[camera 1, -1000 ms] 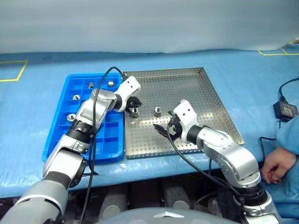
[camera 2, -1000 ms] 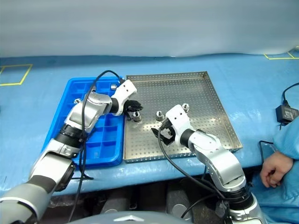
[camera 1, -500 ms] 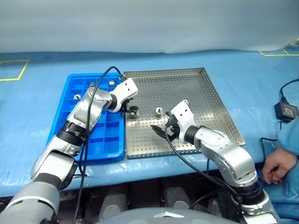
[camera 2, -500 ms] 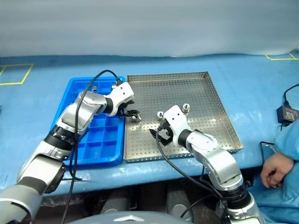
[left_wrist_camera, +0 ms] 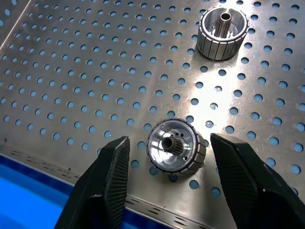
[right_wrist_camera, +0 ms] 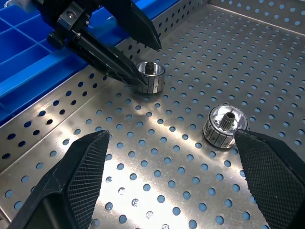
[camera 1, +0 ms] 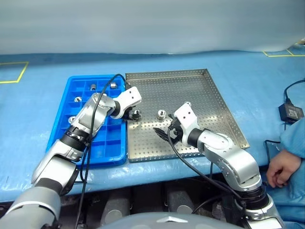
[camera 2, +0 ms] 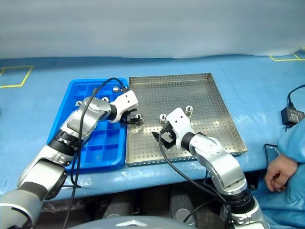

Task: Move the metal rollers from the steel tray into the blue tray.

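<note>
Three metal rollers stand on the steel tray [camera 1: 190,86]: one [camera 1: 137,114] near its left edge, one [camera 1: 161,114] in the middle, and one [camera 2: 189,109] further right. My left gripper [left_wrist_camera: 169,140] is open with its fingers [left_wrist_camera: 102,186] on either side of the left roller [left_wrist_camera: 174,145], not touching it. The right wrist view shows those left fingers [right_wrist_camera: 109,62] beside that roller [right_wrist_camera: 150,76]. My right gripper [right_wrist_camera: 170,135] hangs open and empty over the tray, short of the middle roller [right_wrist_camera: 225,126]. The blue tray [camera 1: 102,148] lies left of the steel tray, with several rollers [camera 1: 77,99] in its far compartments.
A person's hand [camera 1: 281,169] rests at the table's right front edge. A black power adapter [camera 1: 290,113] and its cable lie on the blue cover to the right. Yellow tape marks [camera 1: 19,74] sit at the far left.
My left gripper's jaws have opened around the left roller, and that wrist has rolled and sunk slightly. The roller stays on the steel tray. My right arm has kept still.
</note>
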`<state>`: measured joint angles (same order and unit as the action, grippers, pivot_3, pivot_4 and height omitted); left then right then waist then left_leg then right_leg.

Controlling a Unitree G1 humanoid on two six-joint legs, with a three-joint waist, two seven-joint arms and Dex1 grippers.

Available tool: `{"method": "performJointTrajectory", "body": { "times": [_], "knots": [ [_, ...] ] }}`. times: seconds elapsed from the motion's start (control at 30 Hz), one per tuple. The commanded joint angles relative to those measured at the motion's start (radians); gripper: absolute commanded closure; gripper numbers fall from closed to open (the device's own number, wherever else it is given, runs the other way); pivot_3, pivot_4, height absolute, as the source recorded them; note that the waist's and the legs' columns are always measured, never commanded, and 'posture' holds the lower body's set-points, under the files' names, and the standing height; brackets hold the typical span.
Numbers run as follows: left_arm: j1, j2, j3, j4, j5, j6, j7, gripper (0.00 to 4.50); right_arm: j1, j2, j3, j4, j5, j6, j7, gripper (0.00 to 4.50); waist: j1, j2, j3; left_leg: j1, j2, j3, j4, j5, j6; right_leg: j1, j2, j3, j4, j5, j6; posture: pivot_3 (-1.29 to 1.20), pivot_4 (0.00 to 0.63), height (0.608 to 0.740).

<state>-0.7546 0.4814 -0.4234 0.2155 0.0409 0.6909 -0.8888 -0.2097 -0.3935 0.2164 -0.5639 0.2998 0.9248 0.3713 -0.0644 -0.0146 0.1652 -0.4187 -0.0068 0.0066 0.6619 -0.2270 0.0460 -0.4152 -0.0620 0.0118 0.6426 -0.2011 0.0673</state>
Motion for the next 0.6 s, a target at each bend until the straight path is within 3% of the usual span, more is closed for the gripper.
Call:
{"method": "performJointTrajectory", "body": {
  "times": [0.03, 0.07, 0.17, 0.27, 0.6],
  "knots": [
    [-0.016, -0.018, -0.004, 0.039, 0.019, -0.006, 0.01, 1.59, -0.011, 0.0, -0.011, -0.026, 0.0, -0.016, 0.002, 0.09, 0.001, 0.0, 0.0, 0.0, 0.0, 0.0, 0.0, 0.0, 0.0, 0.0, 0.0, 0.0, 0.0, 0.0, 0.0, -0.12, 0.15, 0.74],
    [-0.018, -0.024, -0.005, 0.049, 0.02, -0.007, 0.012, 1.59, -0.012, -0.001, -0.012, -0.027, 0.0, -0.015, 0.003, 0.09, 0.001, 0.0, 0.0, 0.001, 0.0, 0.0, 0.0, 0.0, 0.0, 0.001, 0.0, 0.0, 0.0, 0.0, 0.0, -0.12, 0.15, 0.74],
    [-0.015, -0.032, -0.008, 0.05, 0.02, -0.006, 0.006, 2.16, -0.011, 0.0, -0.017, -0.033, 0.001, -0.011, 0.0, 0.09, 0.002, 0.0, 0.0, 0.001, 0.0, 0.0, 0.001, 0.0, 0.0, 0.002, 0.0, 0.0, 0.0, -0.002, 0.004, -0.13, 0.15, 0.74],
    [-0.007, -0.03, -0.017, 0.045, 0.028, -0.006, -0.007, 3.15, -0.008, 0.002, -0.02, -0.035, 0.002, -0.011, -0.004, 0.09, 0.001, 0.0, 0.0, 0.002, 0.0, 0.0, 0.001, 0.0, 0.0, 0.002, 0.0, 0.0, 0.0, -0.003, 0.003, -0.13, 0.15, 0.74],
    [0.016, -0.035, -0.012, 0.046, 0.035, 0.006, -0.012, 3.15, -0.013, -0.002, -0.021, -0.029, 0.0, -0.011, -0.002, 0.09, 0.002, 0.001, -0.001, 0.002, 0.0, 0.0, 0.001, 0.0, 0.0, 0.003, 0.0, 0.001, 0.0, -0.004, 0.002, -0.12, 0.15, 0.74]
  ]
}}
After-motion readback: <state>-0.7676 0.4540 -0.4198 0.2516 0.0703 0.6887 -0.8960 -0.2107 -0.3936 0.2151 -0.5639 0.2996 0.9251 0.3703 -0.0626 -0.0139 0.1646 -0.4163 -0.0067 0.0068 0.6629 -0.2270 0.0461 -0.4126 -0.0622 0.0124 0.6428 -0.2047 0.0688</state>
